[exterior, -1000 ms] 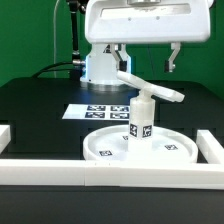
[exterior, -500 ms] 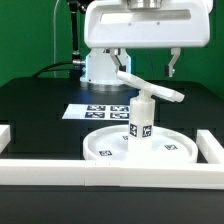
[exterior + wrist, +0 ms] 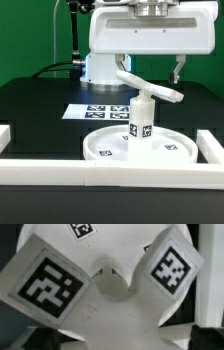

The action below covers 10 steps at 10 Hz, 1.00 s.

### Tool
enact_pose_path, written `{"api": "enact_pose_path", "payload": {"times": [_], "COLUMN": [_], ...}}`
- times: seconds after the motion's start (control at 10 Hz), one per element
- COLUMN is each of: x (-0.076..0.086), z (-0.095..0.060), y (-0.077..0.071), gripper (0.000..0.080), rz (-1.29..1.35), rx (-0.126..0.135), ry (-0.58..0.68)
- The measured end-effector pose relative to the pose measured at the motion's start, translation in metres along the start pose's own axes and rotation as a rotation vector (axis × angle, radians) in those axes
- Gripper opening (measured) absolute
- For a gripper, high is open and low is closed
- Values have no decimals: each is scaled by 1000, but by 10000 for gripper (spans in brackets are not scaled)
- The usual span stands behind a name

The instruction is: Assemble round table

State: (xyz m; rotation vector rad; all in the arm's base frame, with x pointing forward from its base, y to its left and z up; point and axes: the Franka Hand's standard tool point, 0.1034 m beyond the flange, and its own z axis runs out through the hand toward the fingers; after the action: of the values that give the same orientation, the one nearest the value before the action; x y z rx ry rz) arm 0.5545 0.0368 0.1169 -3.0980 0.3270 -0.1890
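The large round disc [image 3: 100,150] lies on the black table near the front. The short thick leg [image 3: 140,120] stands upright at its centre. The cross-shaped foot [image 3: 150,90] sits tilted on top of the leg. My gripper [image 3: 151,66] hangs just above the foot, open, with its fingers [image 3: 179,68] spread wide on either side and touching nothing. In the wrist view the foot [image 3: 110,303] and its tags fill the picture, and the dark fingertips [image 3: 45,336] show only at the corners.
The marker board [image 3: 95,110] lies behind the disc. Long white border bars run along the front [image 3: 110,172] and stand at the exterior view's right [image 3: 210,145] and left [image 3: 5,135]. The arm's white base [image 3: 100,68] stands at the back.
My gripper has shifted slightly toward the exterior view's right and sits lower in that view. The disc, leg and foot have not moved.
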Motion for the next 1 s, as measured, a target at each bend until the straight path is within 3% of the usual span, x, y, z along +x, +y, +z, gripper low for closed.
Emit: {"api": "enact_pose_path", "payload": {"times": [0.8, 0.9, 1.0], "x": [8, 8, 8], "z": [5, 5, 5], "y": [8, 9, 9], "gripper": [646, 463, 463], "rz": [-10, -16, -17], "rx": [-6, -5, -4], "ry": [0, -2, -2]}}
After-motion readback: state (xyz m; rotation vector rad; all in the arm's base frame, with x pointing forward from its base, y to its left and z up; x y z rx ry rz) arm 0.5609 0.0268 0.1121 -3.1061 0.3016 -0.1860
